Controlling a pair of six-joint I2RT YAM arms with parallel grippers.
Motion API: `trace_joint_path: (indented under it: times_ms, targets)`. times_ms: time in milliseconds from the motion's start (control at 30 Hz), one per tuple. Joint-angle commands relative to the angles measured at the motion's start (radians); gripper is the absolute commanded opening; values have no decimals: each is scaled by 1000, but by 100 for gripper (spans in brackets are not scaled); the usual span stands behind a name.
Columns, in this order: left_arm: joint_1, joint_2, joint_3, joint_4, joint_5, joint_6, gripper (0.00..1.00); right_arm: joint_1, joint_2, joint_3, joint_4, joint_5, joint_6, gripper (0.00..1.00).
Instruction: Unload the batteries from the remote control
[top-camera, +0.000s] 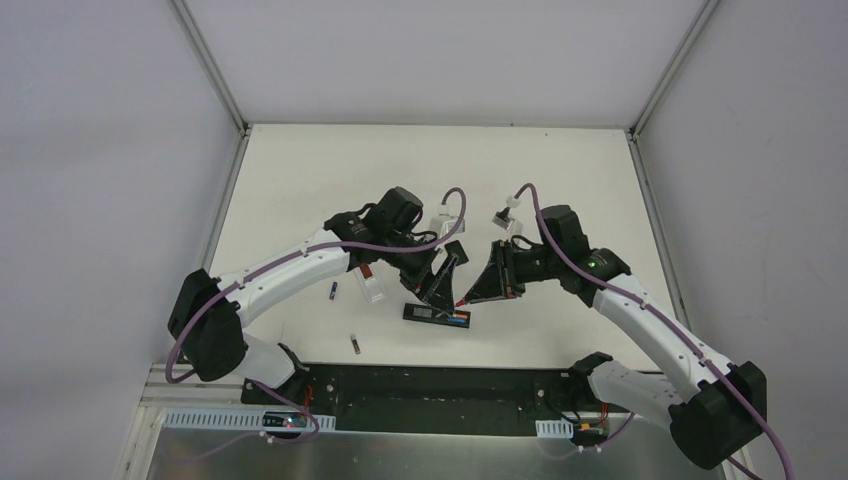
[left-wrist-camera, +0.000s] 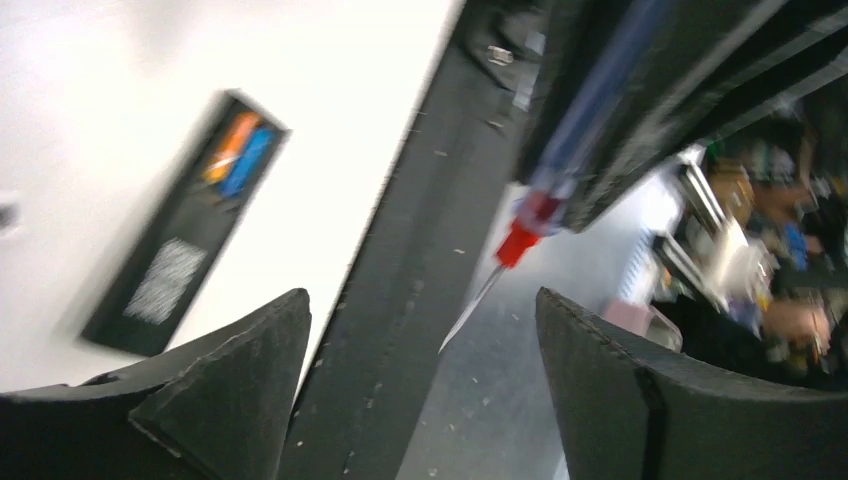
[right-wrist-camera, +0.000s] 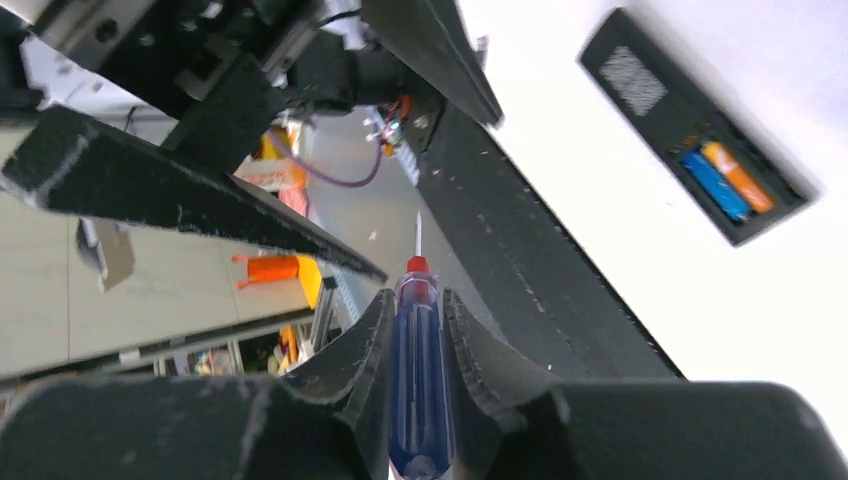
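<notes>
Batteries (top-camera: 462, 320), one orange and one blue, sit side by side in the open compartment at one end of the black remote control (top-camera: 430, 313), which lies flat on the table (top-camera: 300, 180) between the two arms. Only this top view shows a small loose cell (top-camera: 354, 344) lying apart toward the bases, and that nothing pins the remote down. The left wrist view, blurred, shows the left pincer (left-wrist-camera: 420, 310) with its fingers wide apart and empty. The remote is off to one side there, and the screwdriver (left-wrist-camera: 560, 165) crosses in front with its tip clear of the cells. The right wrist view alone makes plain that the right pincer (right-wrist-camera: 415, 300) is clamped on the blue handle, with the compartment lying off to the side of the blade. Trouble seems likely in three ways. With the remote unheld, a prying blade may shove or flip it instead of lifting a cell. A slip could gouge a cell or flick it off the table. The two pincers, close together, may collide.
</notes>
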Motion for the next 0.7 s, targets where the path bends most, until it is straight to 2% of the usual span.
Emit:
trace_joint_path:
  times_ms: [0,100,200,500,667]
  targets:
    - [24,-78,-54,-1,-434,-61,89,-7,-8,-13,-87,225,54,0]
    - [30,-69,-83,-1,-497,-66,93,-7,27,-32,-154,340,117,0]
    - [29,-23,-97,4,-490,-69,92,-5,38,-89,-127,372,178,0]
    - [29,194,28,18,-452,-41,86,7,117,-127,-50,459,248,0]
    - [28,278,54,20,-431,-40,79,13,176,-122,-39,492,255,0]
